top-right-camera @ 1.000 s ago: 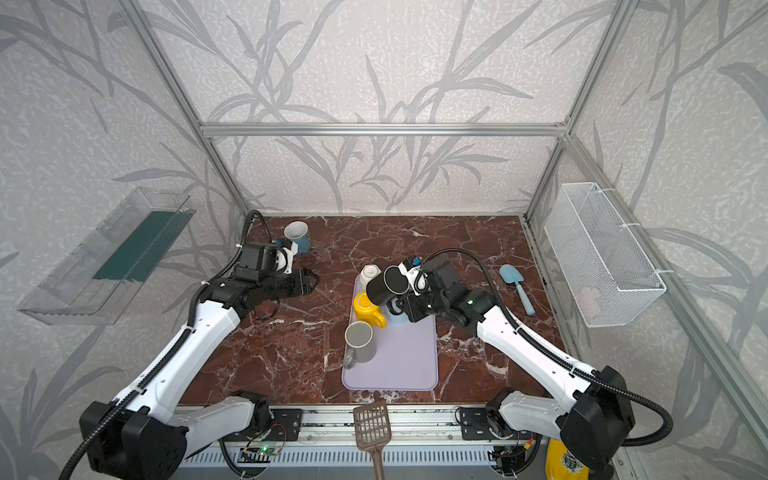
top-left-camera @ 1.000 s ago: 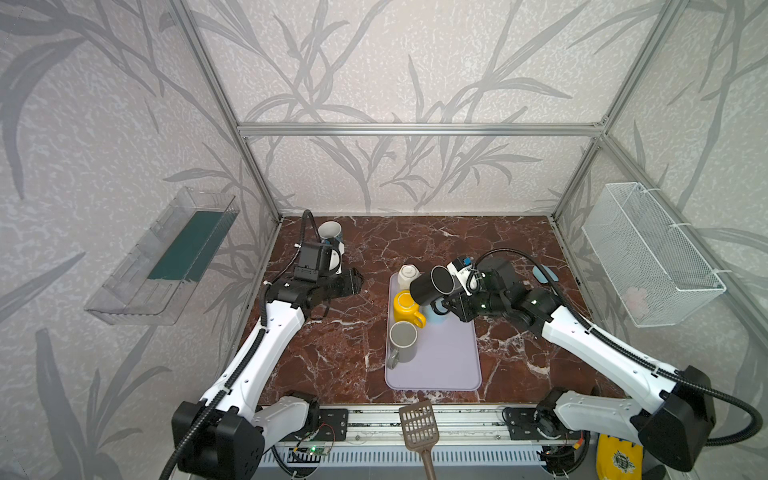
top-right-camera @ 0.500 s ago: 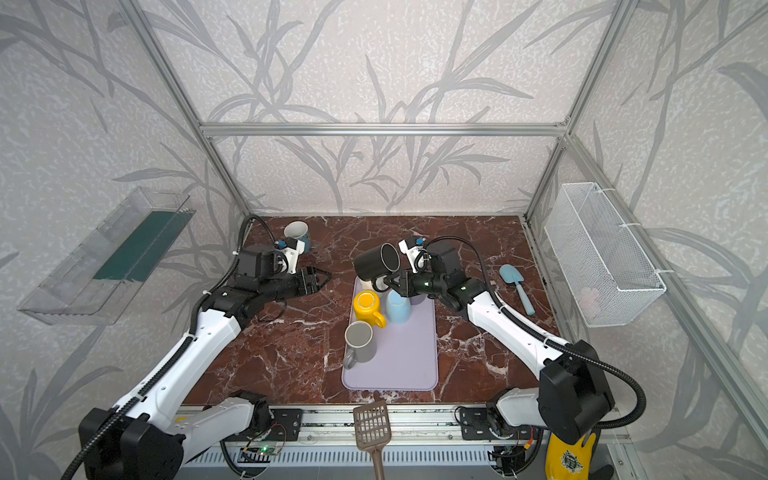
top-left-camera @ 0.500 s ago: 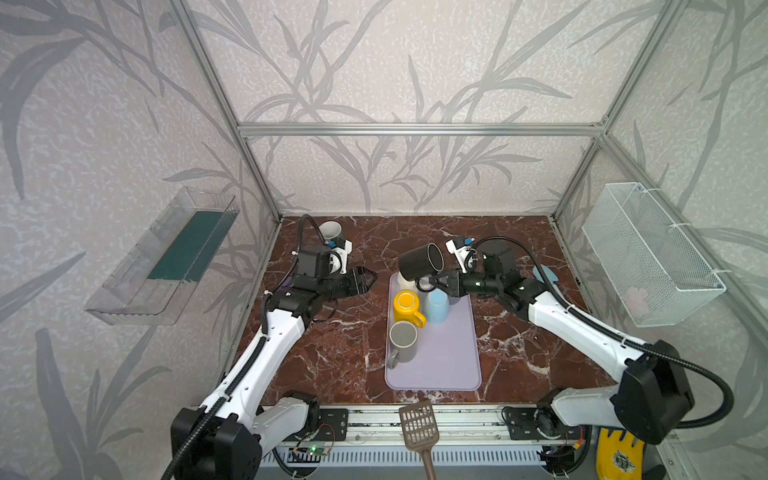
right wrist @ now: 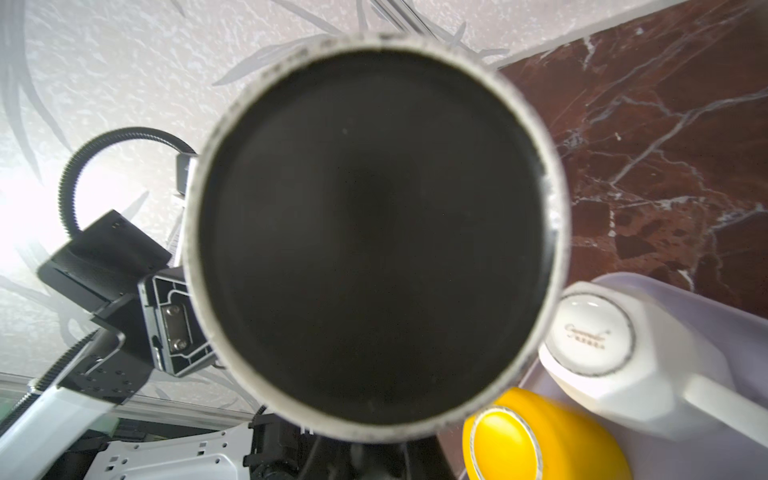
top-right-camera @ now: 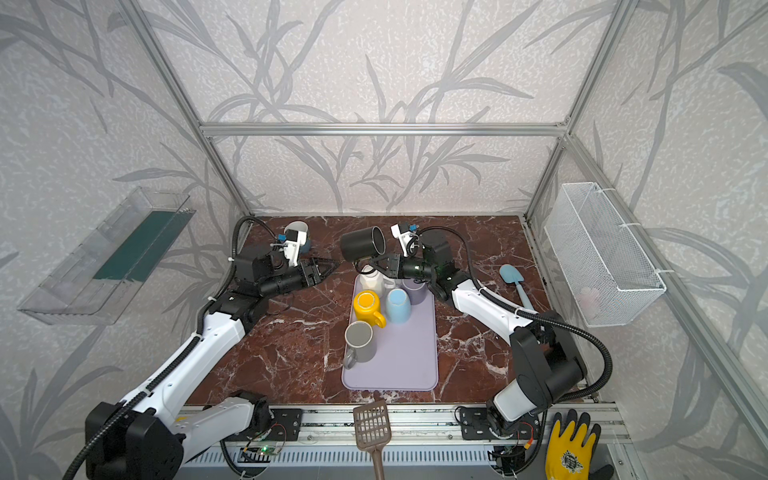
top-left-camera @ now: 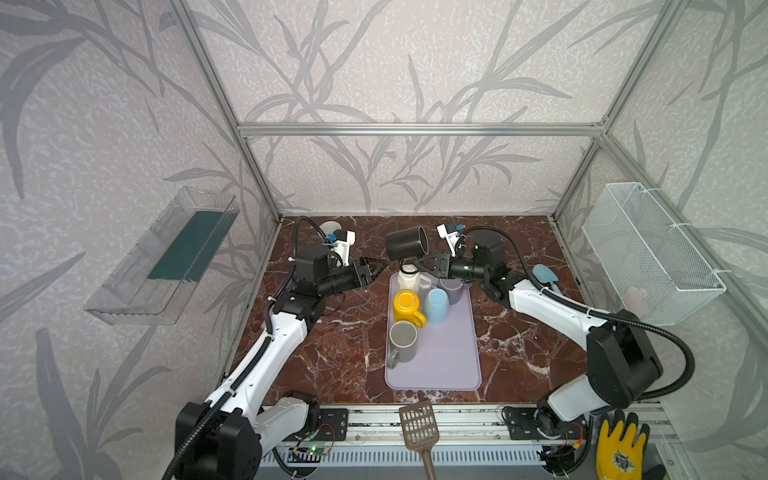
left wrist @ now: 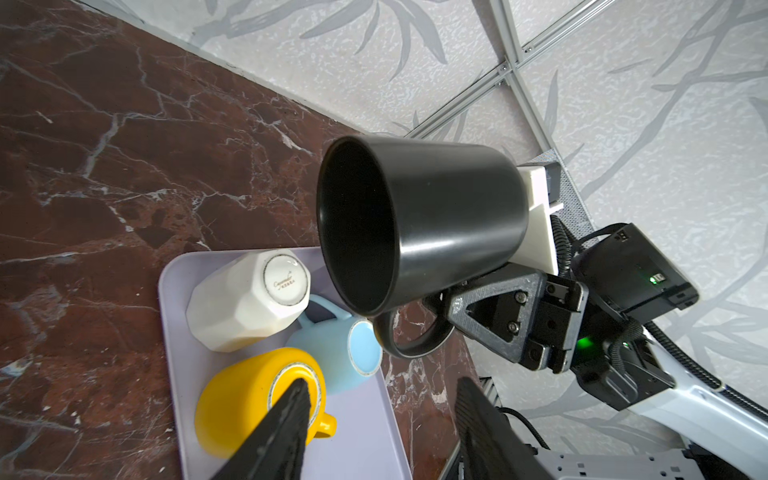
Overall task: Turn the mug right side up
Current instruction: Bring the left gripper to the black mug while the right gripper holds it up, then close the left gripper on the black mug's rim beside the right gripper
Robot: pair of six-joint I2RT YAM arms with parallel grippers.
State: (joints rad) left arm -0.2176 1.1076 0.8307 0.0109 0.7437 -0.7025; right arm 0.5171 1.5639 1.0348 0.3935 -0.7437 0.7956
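Black mug [top-left-camera: 403, 248] sideways, aloft by white cup [top-left-camera: 407, 280] (yellow cup [top-left-camera: 406, 305] beside)

Both top views look down from high in front over the whole table [top-left-camera: 332, 353]. The left wrist view faces the mug [left wrist: 436, 216] from its mouth, close; the right wrist view from its base, closer. Both wrist views catch the white cup [left wrist: 245, 299].

A blue spatula [top-left-camera: 544, 275] lies on the marble table [top-left-camera: 332, 353], right of the lavender tray [top-left-camera: 451, 361].
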